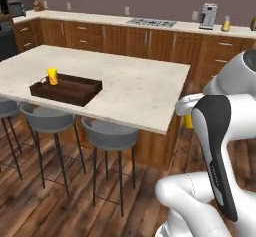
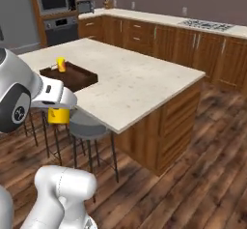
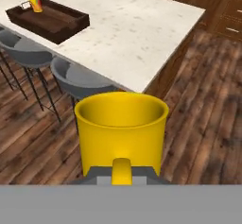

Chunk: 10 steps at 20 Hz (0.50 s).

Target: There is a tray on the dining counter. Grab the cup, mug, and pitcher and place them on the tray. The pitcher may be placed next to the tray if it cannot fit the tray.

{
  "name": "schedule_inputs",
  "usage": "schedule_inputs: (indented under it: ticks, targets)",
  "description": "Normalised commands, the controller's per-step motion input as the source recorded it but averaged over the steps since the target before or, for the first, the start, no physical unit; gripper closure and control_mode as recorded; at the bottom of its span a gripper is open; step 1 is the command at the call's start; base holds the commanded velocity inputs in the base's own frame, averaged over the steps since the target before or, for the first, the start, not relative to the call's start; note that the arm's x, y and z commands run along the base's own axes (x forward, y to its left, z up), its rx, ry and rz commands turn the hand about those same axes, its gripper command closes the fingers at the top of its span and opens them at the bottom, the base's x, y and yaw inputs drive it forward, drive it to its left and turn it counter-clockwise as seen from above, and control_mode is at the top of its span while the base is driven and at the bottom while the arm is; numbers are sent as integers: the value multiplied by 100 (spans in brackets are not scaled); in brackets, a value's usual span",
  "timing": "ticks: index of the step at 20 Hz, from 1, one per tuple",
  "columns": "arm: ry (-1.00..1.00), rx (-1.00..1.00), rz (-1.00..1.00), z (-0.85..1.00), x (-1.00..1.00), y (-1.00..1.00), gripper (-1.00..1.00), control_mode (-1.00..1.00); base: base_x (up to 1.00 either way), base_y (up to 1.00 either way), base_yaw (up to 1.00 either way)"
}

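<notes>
The mug (image 3: 121,133) is short and plain yellow. It sits upright in the gripper (image 3: 122,178), which is closed tight on the mug's handle side. In the hand view the handle points toward the camera and the mug's open top shows. The mug hangs in the air over the wood floor (image 3: 208,109), off the dining counter (image 1: 135,88) and near its corner. In the right base view the mug (image 2: 58,115) shows under the white arm, beside the counter's near edge.

The tray (image 1: 67,89) is dark brown and lies near the counter's edge above the stools. The cup (image 1: 52,76), tall and yellow with a red mark, stands upright inside the tray at 1 end.

3 grey stools (image 1: 109,136) stand in a row under that edge. A longer counter (image 1: 125,20) with a stovetop (image 1: 151,23) runs along the back wall.
</notes>
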Motion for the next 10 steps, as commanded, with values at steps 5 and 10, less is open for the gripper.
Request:
schedule_inputs:
  ticks: [5,10]
  targets:
    - [0,0,0,0,0,0,100,100,3,96,-77]
    - [0,0,0,0,0,0,100,100,-1,100,-54]
